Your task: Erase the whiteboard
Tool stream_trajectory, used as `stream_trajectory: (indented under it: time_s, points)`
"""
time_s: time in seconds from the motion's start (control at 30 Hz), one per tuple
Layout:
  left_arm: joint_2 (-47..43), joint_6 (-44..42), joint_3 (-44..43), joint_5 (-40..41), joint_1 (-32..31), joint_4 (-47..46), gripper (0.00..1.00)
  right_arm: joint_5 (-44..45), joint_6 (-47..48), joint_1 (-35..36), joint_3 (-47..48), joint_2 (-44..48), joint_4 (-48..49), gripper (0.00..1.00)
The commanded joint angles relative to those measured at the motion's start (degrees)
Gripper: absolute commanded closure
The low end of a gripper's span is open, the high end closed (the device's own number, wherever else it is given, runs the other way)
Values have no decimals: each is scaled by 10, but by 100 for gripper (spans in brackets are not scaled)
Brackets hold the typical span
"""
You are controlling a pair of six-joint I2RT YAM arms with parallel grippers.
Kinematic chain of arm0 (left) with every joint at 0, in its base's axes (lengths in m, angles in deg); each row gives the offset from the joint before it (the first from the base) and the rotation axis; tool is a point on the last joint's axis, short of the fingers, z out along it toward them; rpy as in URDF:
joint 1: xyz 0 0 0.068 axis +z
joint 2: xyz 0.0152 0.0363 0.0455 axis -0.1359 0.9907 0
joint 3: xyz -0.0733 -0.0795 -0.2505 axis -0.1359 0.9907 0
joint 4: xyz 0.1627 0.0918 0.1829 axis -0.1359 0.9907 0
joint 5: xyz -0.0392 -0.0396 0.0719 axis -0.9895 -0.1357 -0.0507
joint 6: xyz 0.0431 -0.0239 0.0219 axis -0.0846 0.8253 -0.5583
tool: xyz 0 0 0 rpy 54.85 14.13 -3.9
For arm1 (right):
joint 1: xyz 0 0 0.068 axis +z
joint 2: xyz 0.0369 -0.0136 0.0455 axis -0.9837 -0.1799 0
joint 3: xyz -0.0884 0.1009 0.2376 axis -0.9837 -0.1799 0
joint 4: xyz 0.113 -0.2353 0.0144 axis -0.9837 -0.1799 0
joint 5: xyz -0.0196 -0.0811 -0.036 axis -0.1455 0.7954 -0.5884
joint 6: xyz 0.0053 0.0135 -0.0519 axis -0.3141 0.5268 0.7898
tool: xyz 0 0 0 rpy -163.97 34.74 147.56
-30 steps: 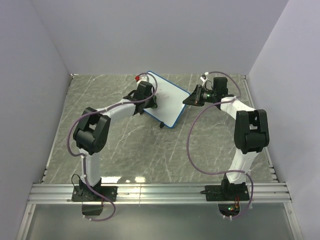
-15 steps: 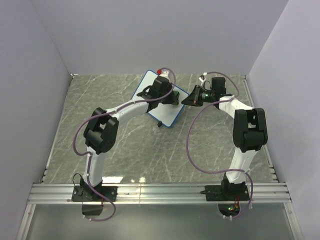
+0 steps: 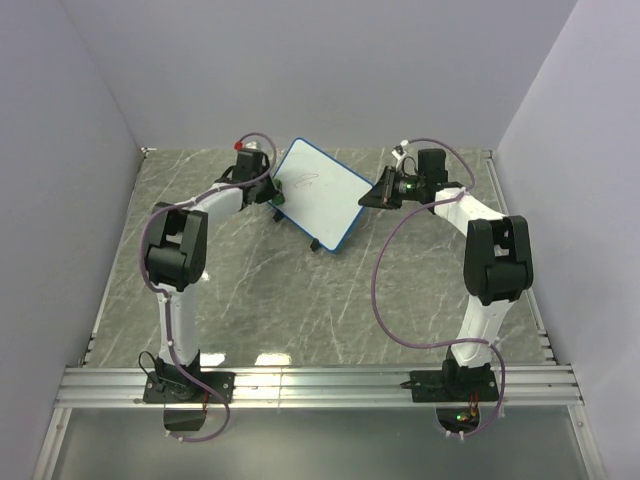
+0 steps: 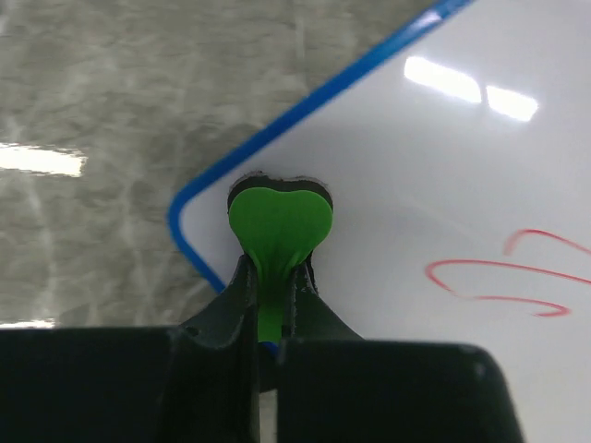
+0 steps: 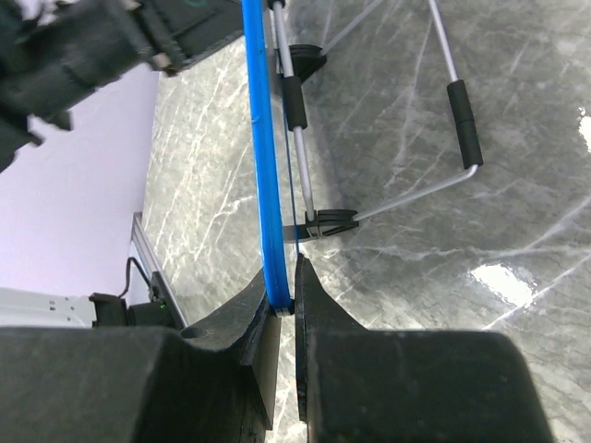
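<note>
**Eraser at the board's corner, right arm pinching the frame**

The whiteboard (image 3: pixel 318 190) stands at the far middle of the grey marble table (image 3: pixel 250 290), tilted back on its stand with its white face turned up and towards the left arm; it sits between the two grippers, its black feet on the tabletop along its lower edge.

The left gripper (image 3: pixel 268 192) is at the board's left edge; in the left wrist view its fingers (image 4: pixel 231 300) are pressed together on the stem of a small green eraser (image 4: pixel 280 221), whose heart-shaped head points away from the camera; the eraser's dark underside lies against the white surface just inside a rounded corner of the blue frame (image 4: pixel 305 101). A red scribble (image 4: pixel 499 281), made of looping strokes, lies on the board well to the right of the eraser, apart from it; from above it shows as a faint mark (image 3: pixel 308 181) near the board's middle.

The right gripper (image 3: pixel 385 190) is at the board's right edge; in the right wrist view its two fingers (image 5: pixel 249 323) are clamped on the blue frame, seen edge-on as a thin blue line (image 5: pixel 261 138) running up from between them. Behind the frame the wire stand (image 5: pixel 457 101) with black sleeves reaches down to the marble, a black foot (image 5: pixel 328 221) resting on the table.
</note>
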Motion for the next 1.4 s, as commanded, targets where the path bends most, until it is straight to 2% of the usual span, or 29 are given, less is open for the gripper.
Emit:
stream_trajectory:
  time_s: [0.0, 0.13, 0.37, 0.53, 0.67, 0.83, 1.03, 1.17, 1.27, 1.37]
  points:
    - [11, -27, 13, -10, -8, -8, 100, 7, -13, 5, 23, -2, -53, 100]
    - [0, -29, 10, -52, -19, -22, 100, 6, -14, 7, 28, -7, -53, 100]
    - [1, -34, -38, -121, -82, -19, 100, 9, -15, 16, 30, -14, -52, 100]
    - [32, -47, -134, -185, -117, 13, 100, 9, -17, 25, 24, -18, -48, 100]
    - [54, -51, -192, -187, -129, 45, 100, 10, -19, 27, 21, -19, -45, 100]
    - [73, -57, -208, -147, -112, 70, 100, 12, -13, 27, 22, -14, -54, 100]
    - [96, -44, -177, -124, -45, 71, 100, 16, 6, 27, 23, -9, -76, 100]
    - [145, -51, -225, -107, -6, 127, 100, 15, 11, 27, 16, -7, -78, 100]
    - [191, -75, -313, -92, 0, 185, 100, 14, 11, 26, 12, -9, -77, 100]
    - [186, -83, -295, -81, 0, 175, 100, 14, 9, 27, 15, -11, -76, 100]
